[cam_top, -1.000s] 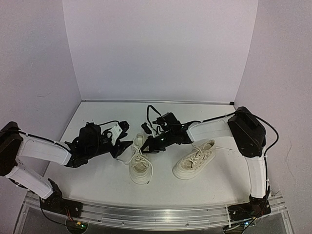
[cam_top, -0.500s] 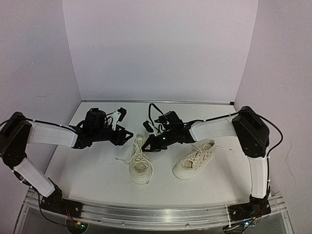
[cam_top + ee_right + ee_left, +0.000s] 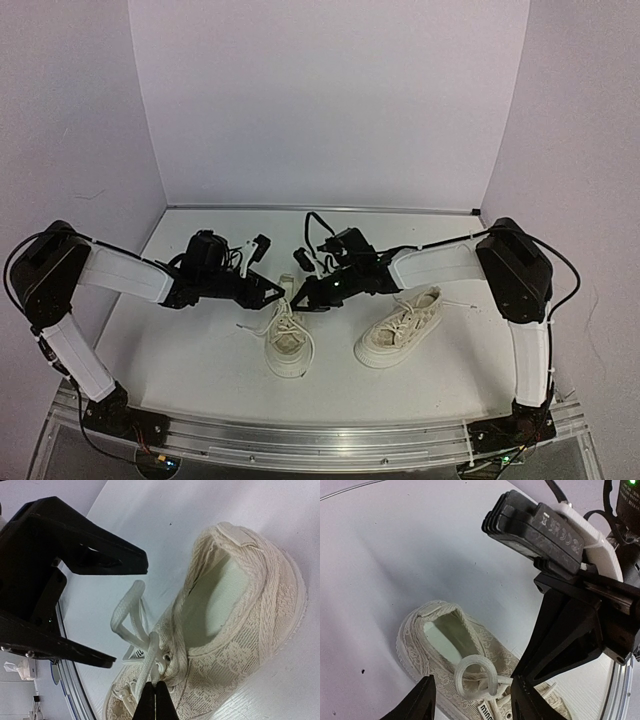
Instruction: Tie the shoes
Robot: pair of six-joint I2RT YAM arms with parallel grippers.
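Lace pinched at one cream sneaker (image 3: 285,342) on the table (image 3: 190,365).
The right gripper (image 3: 155,692) has its jaws closed on a white lace strand (image 3: 148,664), with the sneaker directly under them. The left gripper (image 3: 474,680) keeps its jaws wide, and a lace loop (image 3: 470,666) stands between them, above the same sneaker.

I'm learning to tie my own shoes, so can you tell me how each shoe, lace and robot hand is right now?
The middle shoe: upright, not tied yet.
The lace: in a loop, no bow yet.
The other shoe: upright, laces look loose.
The left gripper: jaws open, loop between them.
The right gripper: jaws shut on the lace.
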